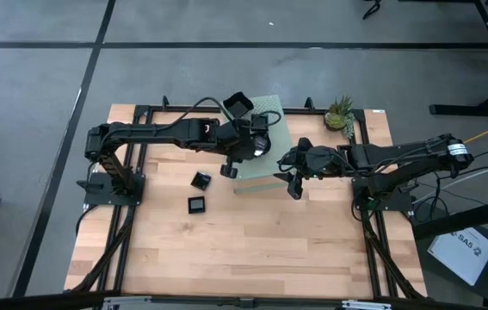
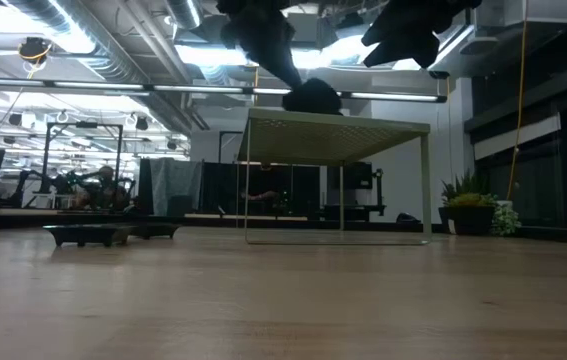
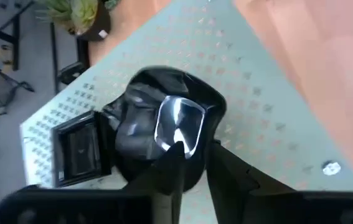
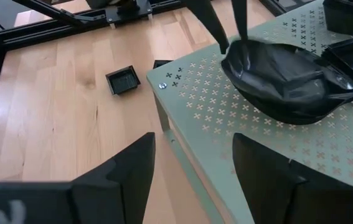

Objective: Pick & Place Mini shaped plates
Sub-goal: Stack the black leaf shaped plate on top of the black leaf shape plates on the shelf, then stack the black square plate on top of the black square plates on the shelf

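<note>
1. the pale green box with little cross-shaped holes sits upside down like a small table at the far middle of the wooden table. its flat top has hard straight edges and thin legs.
2. on top of the green box lies a wavy black dish, shiny and round-ish with a bumpy rim. it sits near the middle of the box top.
3. a square black dish lies just beside the wavy one, touching it.
4. the left gripper is over the box top, with its thin dark fingers at the wavy dish's rim. the fingers stand a little apart, one on each side of the rim. i cannot tell if they pinch it or have let go.
5. the right gripper hangs in the air by the front edge of the box, with its two fat fingers spread wide and nothing between them.
6. two more small square dishes lie on the bare wood in front of the box, toward the left arm's side. they are near each other but not touching.
7. the front half of the wooden table is smooth pale planks with lots of open room.
8. a small spiky plant stands at the far right corner, well apart from the grippers.
</note>
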Robot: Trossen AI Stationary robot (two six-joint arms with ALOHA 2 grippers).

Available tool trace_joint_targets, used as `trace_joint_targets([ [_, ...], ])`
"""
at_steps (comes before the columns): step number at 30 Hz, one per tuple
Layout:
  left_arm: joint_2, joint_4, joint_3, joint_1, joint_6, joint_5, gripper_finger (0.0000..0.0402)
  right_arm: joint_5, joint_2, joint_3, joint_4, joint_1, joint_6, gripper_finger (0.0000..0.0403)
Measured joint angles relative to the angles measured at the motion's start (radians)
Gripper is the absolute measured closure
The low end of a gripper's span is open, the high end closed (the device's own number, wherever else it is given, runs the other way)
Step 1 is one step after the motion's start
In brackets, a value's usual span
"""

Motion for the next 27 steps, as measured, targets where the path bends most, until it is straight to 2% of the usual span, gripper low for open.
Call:
trace_joint_targets([
  [6, 0.008, 0.005, 0.000, 0.000, 0.058, -0.035, 0.0306, 0.000, 0.000, 0.000, 0.000, 0.000, 0.017, 0.0191],
  [12, 0.007, 0.030, 0.000, -0.012, 0.058, -0.035, 0.0291, 0.000, 0.000, 0.000, 0.000, 0.000, 0.038, 0.0191],
  [22, -0.050, 0.154, 0.002, -0.063, 0.020, -0.044, 0.0305, 0.000, 0.000, 0.000, 0.001, 0.000, 0.046, 0.0191],
  [27, -0.050, 0.184, 0.002, -0.052, -0.063, 0.036, 0.0316, 0.018, 0.000, 0.000, 0.003, 0.000, 0.044, 0.0191],
])
